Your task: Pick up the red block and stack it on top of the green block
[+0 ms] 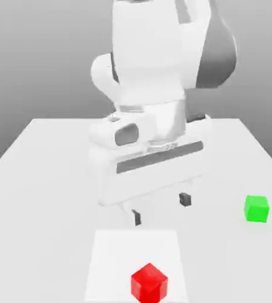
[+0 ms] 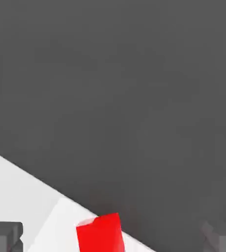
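The red block [image 1: 149, 283] is a small glossy cube resting on a pale square patch near the table's front edge; the hand view catches it too, as the red block [image 2: 99, 233] between the two dark fingertips. The green block [image 1: 256, 208] sits on the table toward the exterior view's right, apart from the red one. My gripper [image 1: 161, 208] hangs open above the table, behind the red block, with nothing between its fingers. It touches neither cube.
The white table [image 1: 38, 177] spreads wide around both cubes. The arm's bulky white body [image 1: 150, 89] rises over the table's middle and back. A lighter square patch [image 1: 112, 254] lies under the red cube. Beyond the table's front edge is dark floor [image 2: 115, 98].
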Motion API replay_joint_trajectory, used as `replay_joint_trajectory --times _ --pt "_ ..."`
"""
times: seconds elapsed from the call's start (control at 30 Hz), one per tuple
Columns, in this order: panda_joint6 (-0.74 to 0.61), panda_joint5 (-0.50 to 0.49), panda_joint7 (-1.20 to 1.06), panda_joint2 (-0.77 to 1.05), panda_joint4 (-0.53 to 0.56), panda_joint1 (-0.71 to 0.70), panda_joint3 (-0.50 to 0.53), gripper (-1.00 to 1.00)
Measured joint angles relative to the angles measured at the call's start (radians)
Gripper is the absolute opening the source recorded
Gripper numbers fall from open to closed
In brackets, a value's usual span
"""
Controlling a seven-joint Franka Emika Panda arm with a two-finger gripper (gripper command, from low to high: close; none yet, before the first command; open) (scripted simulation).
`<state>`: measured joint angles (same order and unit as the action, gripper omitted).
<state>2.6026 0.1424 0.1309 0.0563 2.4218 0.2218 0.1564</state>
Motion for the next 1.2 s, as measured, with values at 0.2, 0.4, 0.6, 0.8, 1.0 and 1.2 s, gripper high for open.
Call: replay_joint_trajectory --times 0.2,0.4,0.6,0.8,1.0,1.2 --pt "0.103 -0.044 -0.085 0.205 0.02 -0.005 -0.005 0.0" --pt "0.21 -0.007 -0.118 0.338 0.001 -0.034 -0.042 -1.0" --pt "0.189 -0.017 -0.111 0.314 0.005 -0.029 -0.035 -1.0" --pt "0.071 -0.069 -0.101 0.135 0.069 0.053 -0.073 -1.0" --pt "0.057 -0.084 -0.178 -0.009 0.201 0.309 -0.275 -1.0" --pt "0.102 -0.128 -0.221 -0.08 0.308 0.537 -0.351 -1.0"
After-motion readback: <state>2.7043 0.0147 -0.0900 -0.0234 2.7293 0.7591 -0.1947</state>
